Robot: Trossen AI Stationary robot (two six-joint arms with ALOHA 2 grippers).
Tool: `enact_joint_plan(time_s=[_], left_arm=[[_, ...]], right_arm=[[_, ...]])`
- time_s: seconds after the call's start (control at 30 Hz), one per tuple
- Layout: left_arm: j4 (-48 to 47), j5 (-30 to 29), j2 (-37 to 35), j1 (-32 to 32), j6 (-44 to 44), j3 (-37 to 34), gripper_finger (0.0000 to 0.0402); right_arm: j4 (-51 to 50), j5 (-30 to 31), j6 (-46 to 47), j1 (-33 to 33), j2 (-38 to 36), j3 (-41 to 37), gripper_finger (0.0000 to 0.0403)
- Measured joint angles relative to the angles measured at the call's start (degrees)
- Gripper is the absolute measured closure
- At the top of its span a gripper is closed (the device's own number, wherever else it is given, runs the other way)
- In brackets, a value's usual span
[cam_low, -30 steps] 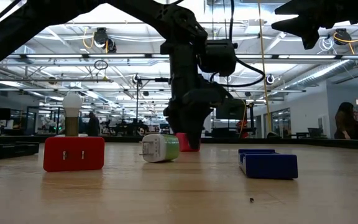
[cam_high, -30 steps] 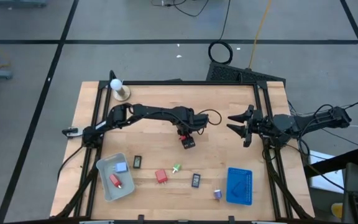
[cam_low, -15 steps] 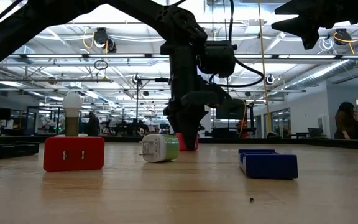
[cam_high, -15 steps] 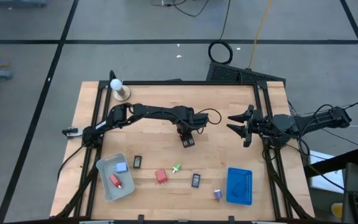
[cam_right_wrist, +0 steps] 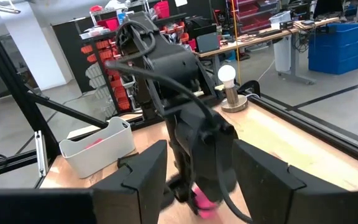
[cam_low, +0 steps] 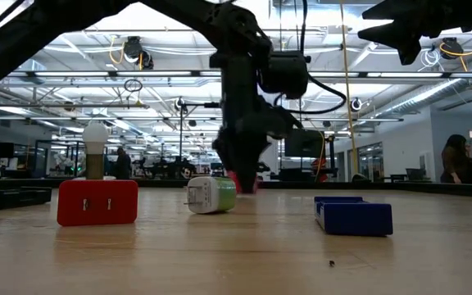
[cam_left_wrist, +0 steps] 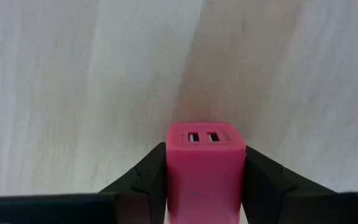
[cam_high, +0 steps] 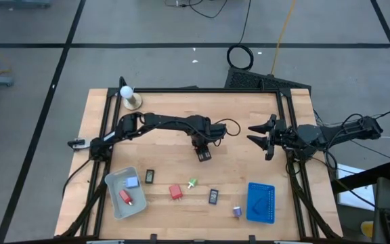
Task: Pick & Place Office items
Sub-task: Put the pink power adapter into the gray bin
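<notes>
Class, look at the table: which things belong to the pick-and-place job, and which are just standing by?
Job: pink block in left gripper; red block; green-white bit; black rectangles; purple bit.
Standing by: grey tray, blue tray, bulb, right gripper.

You have a grey tray (cam_high: 116, 200) near the table's (cam_high: 249, 169) front-left corner, a blue tray (cam_high: 261, 202) front-right, and a white ball on wooden base (cam_high: 128, 96) at the back-left corner.

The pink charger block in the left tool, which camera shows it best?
The left wrist view: the pink charger block sits at the bottom of the frame, clamped between the left tool's fingers, two ports showing. The high view shows none of it, the low view a sliver behind the arm, and the right wrist view a blur.
</notes>
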Motion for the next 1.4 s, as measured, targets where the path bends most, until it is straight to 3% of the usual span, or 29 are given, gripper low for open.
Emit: enact_joint_plan(time_s=[0.5,0.93,1.4], left_arm=[[-3.4,-1.8,-9.2,0.0,-0.7,0.1,0.0254],[-10.2,-4.1,-21.2,-0.5,-3.6,0.2,0.0254],[-21.4,-4.5,-32.7,-4.3,-11.8,0.2,0.0254]], right_arm=[[-0.5,0.0,-0.2,0.0,0.3,0.0,0.0229],[-1.3,0.0,-0.2,0.0,0.4,0.0,0.0229],[-1.7,0.0,-0.2,0.0,0.5,0.0,0.0229]])
